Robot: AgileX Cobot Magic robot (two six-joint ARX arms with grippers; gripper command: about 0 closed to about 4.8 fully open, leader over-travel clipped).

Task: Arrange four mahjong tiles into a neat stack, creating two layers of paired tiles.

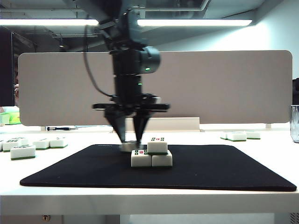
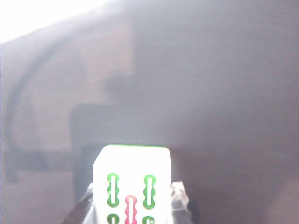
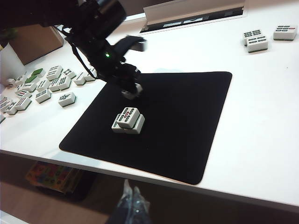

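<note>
My left hand [image 1: 129,139] is down on the black mat [image 1: 224,168], fingers pinched on the fourth mahjong tile [image 2: 131,186]. The wrist view shows the tile between the pads, face toward the camera, green back edge on the far side. The partial stack [image 1: 152,155] sits just beside and in front of my left hand: two tiles side by side, one on top over the half away from my hand. The slot nearest my hand is open.

My right hand [image 3: 130,205] hangs off the desk [image 1: 261,149] edge, well apart from the mat, fingertips together, nothing in it.

Handling: tiles look hard, rigid, glossy, so probably slick and light. Pinch across the two long sides, mid-height, keep it level. A nudge would likely slide the upper tile.

Hard to read:
- Left wrist view is washed out and blurred; the tile's lower half is cut off.
- Can't tell whether the held tile is off the mat.
- Loose tiles [image 3: 44,86] lie on the desk beyond the mat, markings too small.
</note>
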